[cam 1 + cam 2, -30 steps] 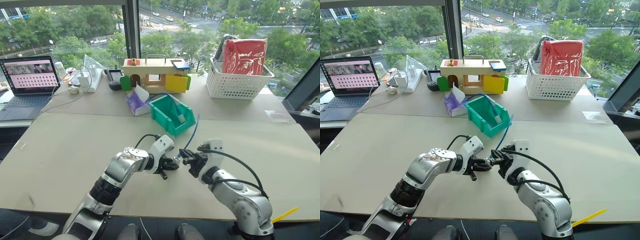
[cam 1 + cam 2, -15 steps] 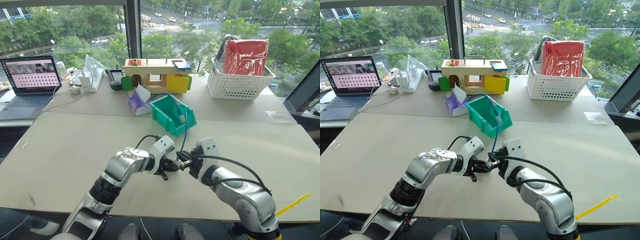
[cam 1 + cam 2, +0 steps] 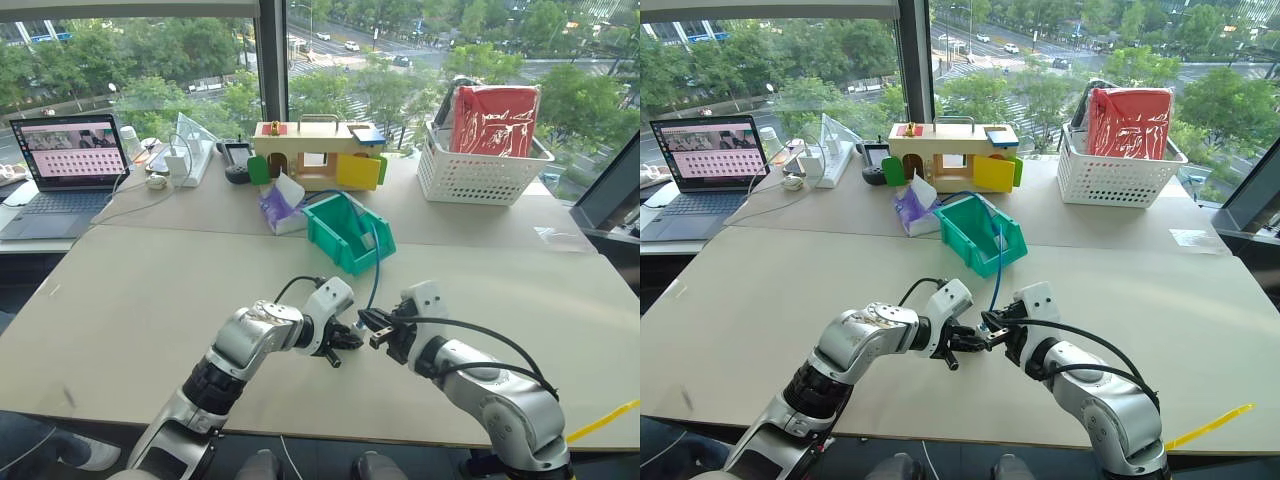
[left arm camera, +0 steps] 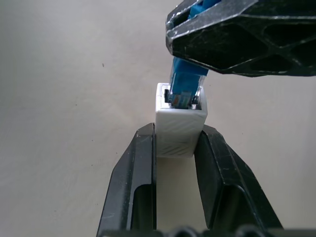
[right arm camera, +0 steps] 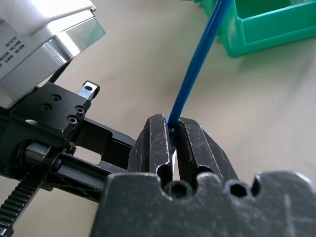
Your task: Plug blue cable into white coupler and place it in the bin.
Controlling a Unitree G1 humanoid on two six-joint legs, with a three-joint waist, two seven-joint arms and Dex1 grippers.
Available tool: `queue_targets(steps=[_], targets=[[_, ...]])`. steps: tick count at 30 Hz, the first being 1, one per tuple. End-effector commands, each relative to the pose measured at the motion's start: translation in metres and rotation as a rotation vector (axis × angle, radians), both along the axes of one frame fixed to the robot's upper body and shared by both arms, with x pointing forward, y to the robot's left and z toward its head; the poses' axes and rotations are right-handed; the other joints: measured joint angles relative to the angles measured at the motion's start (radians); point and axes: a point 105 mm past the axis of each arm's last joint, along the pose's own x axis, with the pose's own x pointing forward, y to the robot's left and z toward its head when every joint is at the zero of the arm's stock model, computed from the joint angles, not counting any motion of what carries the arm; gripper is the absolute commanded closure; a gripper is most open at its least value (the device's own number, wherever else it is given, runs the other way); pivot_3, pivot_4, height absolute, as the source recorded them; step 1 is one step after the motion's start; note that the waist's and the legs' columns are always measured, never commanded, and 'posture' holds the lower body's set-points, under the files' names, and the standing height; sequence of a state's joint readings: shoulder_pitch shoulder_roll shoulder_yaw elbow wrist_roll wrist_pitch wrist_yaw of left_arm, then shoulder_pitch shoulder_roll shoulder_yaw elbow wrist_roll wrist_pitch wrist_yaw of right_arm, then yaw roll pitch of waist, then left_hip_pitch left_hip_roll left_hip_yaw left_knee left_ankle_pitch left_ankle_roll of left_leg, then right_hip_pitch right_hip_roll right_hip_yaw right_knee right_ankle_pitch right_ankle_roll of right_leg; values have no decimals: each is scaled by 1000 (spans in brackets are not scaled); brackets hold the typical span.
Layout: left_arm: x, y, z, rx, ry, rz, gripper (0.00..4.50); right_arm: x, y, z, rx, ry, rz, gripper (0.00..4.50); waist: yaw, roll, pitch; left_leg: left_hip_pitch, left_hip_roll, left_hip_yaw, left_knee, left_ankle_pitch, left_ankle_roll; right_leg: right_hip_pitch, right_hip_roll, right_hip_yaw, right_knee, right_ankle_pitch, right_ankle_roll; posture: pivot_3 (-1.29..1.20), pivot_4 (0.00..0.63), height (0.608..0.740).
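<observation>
Both grippers now meet: my left gripper (image 4: 177, 148) clamps the coupler (image 4: 179, 129), my right gripper (image 5: 173, 129) has brought the cable (image 5: 197, 69) plug into its socket, so binning comes next.

Left arm (image 3: 235, 355): silver-grey metal segments with black ribbed joints and a white wrist housing (image 3: 328, 302). Right arm (image 3: 490, 390): same silver-grey shell, white wrist block (image 3: 423, 300), looping black cables (image 3: 480, 335). Left gripper (image 4: 177, 148): two matte black plastic fingers (image 4: 136, 182). Right gripper (image 5: 170, 133): two black textured fingers (image 5: 155, 143); black bracket with small screws (image 5: 59, 111).
</observation>
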State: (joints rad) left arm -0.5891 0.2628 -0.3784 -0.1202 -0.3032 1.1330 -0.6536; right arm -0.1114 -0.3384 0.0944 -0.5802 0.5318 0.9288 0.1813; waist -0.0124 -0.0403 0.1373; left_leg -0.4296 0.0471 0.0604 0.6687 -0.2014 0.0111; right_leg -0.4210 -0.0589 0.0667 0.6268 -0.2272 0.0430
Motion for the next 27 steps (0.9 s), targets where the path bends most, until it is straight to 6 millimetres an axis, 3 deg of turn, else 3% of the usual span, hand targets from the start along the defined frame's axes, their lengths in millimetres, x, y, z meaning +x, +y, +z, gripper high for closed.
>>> queue_targets(steps=[1, 4, 6, 9, 12, 14, 16, 20, 22, 27], targets=[[10, 1, 21, -36, -94, 29, 3890, -25, -7, -81, -118, 338, 21, 4500, 0, 0, -3, 0, 0, 0, 0, 0, 0, 0, 0, 0, 0, 0, 0, 0, 150, 732], [10, -3, 21, -38, -100, 26, 3890, -31, -5, -95, -5, 436, -2, 4500, -1, -4, -11, 1, 0, 0, -1, 0, 0, 0, 0, 0, 0, -2, -2, 0, 150, 732], [12, -4, 21, -42, -109, 39, 3890, -40, -10, -108, -36, 478, 8, 4500, -2, -7, -17, 6, 1, 0, -4, 0, 0, 3, 0, 0, 0, -4, -4, 0, 150, 732], [12, -7, 21, -53, -109, 53, 3890, -40, -16, -112, -56, 482, 5, 4500, 0, -7, -19, 12, 1, 0, -6, 0, 0, 8, 0, 0, -1, -7, -5, 0, 150, 732], [10, -8, 20, -57, -106, 54, 3890, -31, -18, -102, -17, 433, -14, 4500, 1, -6, -19, 20, 1, -3, -9, -1, -2, 14, -2, 0, -3, -9, -5, 0, 150, 732], [8, -7, 18, -55, -105, 51, 3890, -15, -19, -80, 47, 338, -33, 4500, 1, -6, -19, 23, 1, -5, -9, -3, -6, 15, -2, 0, -3, -10, -5, 0, 150, 732], [8, -6, 17, -57, -105, 50, 2874, 0, -24, -57, 85, 224, -53, 4500, 0, -6, -19, 22, 1, -6, -10, -6, -10, 16, -2, 0, -4, -11, -5, 0, 150, 732], [8, -6, 20, -66, -140, 35, 1582, 29, -54, 12, 181, -28, -153, 4500, -4, -1, -12, 17, 1, -6, -9, -3, -6, 14, -2, 1, -3, -10, -5, 0, 150, 732], [5, -6, 21, -82, -147, 12, 780, 36, -68, 39, 206, -109, -187, 4500, -5, 4, -9, 9, -1, -4, -9, -1, -2, 4, -2, 3, 0, -9, -5, 0, 150, 732], [-9, -4, 28, -193, -134, -9, 780, 55, -90, 113, 264, -291, -214, 4500, -5, 11, 0, 0, -3, -2, -10, 0, -2, -4, 0, 4, 1, -1, -3, 0, 150, 732]])
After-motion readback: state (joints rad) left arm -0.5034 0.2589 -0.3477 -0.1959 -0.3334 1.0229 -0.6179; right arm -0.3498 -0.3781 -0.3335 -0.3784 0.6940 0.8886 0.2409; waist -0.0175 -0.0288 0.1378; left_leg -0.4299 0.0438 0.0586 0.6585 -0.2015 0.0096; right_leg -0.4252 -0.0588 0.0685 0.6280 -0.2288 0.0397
